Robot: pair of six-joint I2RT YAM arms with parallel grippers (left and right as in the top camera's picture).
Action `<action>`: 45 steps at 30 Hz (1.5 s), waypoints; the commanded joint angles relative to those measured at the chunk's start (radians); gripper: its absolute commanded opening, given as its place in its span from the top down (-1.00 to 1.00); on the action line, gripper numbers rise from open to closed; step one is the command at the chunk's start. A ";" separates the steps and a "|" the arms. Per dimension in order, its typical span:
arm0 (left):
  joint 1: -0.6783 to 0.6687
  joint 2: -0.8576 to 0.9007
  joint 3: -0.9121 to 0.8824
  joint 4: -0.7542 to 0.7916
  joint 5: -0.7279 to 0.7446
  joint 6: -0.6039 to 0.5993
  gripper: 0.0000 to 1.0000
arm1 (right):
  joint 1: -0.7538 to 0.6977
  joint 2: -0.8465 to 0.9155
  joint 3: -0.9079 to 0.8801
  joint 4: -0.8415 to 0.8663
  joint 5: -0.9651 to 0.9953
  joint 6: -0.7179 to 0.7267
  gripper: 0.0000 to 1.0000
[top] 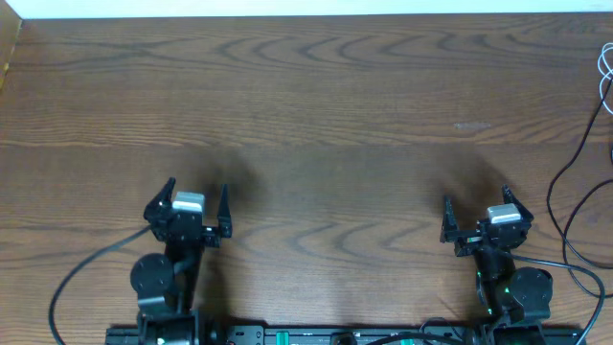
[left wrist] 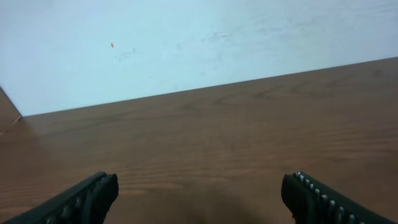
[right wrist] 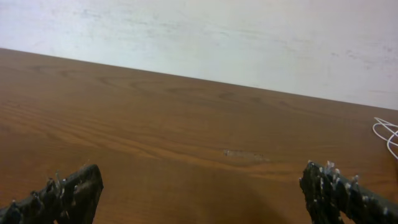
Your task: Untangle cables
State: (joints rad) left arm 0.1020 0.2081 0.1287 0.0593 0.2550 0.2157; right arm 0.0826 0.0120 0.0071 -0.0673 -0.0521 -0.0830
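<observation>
The cables lie at the table's far right edge, mostly cut off by the overhead frame. The white cable point(top: 606, 72) shows as thin loops at the upper right, and one loop of the white cable point(right wrist: 385, 133) shows at the right edge of the right wrist view. The thin black cable point(top: 552, 195) curves down the right side. My left gripper point(top: 197, 185) point(left wrist: 199, 185) stands open over bare wood at the near left. My right gripper point(top: 476, 195) point(right wrist: 200, 173) is open too, left of the black cable and apart from it. Nothing is between either pair of fingers.
The wooden table point(top: 316, 96) ends at a pale wall point(left wrist: 186, 43) along its far side. Thicker black arm cables point(top: 86, 268) trail from the arm bases at the near edge.
</observation>
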 commanded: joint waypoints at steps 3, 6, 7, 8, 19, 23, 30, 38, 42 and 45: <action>0.004 -0.117 -0.078 0.010 -0.016 0.004 -0.79 | 0.003 -0.005 -0.002 -0.004 -0.003 0.015 -0.99; 0.004 -0.153 -0.103 0.010 -0.016 0.004 -0.79 | 0.003 -0.005 -0.002 -0.005 -0.003 0.015 -0.98; 0.004 -0.165 -0.115 0.009 -0.016 0.004 -0.80 | 0.003 -0.005 -0.002 -0.005 -0.003 0.015 -0.98; 0.004 -0.174 -0.124 0.009 -0.016 0.004 -0.80 | 0.003 -0.005 -0.002 -0.005 -0.003 0.015 -0.98; 0.004 -0.207 -0.125 -0.111 -0.016 0.000 -0.80 | 0.003 -0.005 -0.002 -0.005 -0.003 0.015 -0.98; 0.004 -0.205 -0.125 -0.110 -0.016 0.000 -0.79 | 0.003 -0.005 -0.002 -0.004 -0.003 0.015 -0.98; 0.004 -0.202 -0.125 -0.110 -0.016 0.000 -0.79 | 0.003 -0.005 -0.002 -0.004 -0.003 0.015 -0.99; 0.004 -0.202 -0.125 -0.110 -0.016 0.000 -0.80 | 0.003 -0.005 -0.002 -0.004 -0.003 0.015 -0.99; 0.004 -0.202 -0.125 -0.110 -0.016 0.000 -0.79 | 0.003 -0.005 -0.002 -0.004 -0.003 0.015 -0.99; 0.004 -0.202 -0.125 -0.110 -0.016 0.000 -0.80 | 0.003 -0.005 -0.002 -0.004 -0.003 0.015 -0.98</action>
State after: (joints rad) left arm 0.1020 0.0113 0.0174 -0.0074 0.2302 0.2142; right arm 0.0826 0.0120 0.0071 -0.0673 -0.0525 -0.0830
